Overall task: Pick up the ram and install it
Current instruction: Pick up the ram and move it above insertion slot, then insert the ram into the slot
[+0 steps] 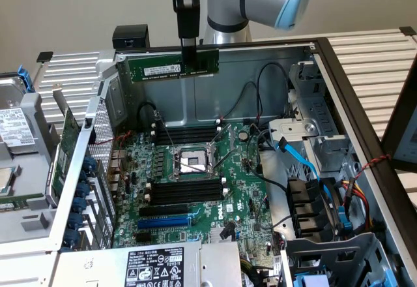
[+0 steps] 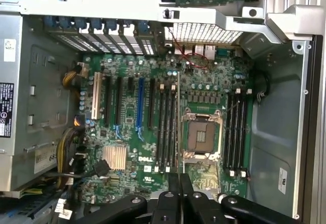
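Soft, even light falls from above into the open case (image 1: 306, 72). The ram (image 1: 156, 68) in my gripper (image 1: 188, 62) catches it without glare. Below my wrist the motherboard (image 2: 153, 132) is bright and the bare metal panel (image 2: 275, 132) looks washed pale. Shadows around the cables (image 1: 311, 163) are faint.

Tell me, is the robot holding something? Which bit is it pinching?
Yes. The gripper is holding the ram by its upper long edge, a little toward the exterior view's right of the middle. The stick hangs level over the open computer case.
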Tool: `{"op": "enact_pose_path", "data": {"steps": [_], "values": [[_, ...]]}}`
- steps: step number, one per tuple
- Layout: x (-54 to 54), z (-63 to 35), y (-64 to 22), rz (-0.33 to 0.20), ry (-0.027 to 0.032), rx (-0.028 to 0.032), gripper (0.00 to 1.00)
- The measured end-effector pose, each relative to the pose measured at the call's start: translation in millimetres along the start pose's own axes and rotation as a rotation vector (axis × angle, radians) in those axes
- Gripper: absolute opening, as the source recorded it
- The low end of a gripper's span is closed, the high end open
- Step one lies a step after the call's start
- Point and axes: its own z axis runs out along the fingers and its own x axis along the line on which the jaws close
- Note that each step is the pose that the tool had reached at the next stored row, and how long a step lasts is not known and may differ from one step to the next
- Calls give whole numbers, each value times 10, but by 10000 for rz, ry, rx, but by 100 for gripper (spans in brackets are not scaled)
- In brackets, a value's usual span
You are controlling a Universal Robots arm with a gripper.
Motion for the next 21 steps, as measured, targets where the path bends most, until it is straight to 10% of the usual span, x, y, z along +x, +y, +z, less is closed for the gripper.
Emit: {"op": "enact_pose_path", "data": {"steps": [21], "values": [[-79, 24, -44, 279, -21, -7, 13]]}}
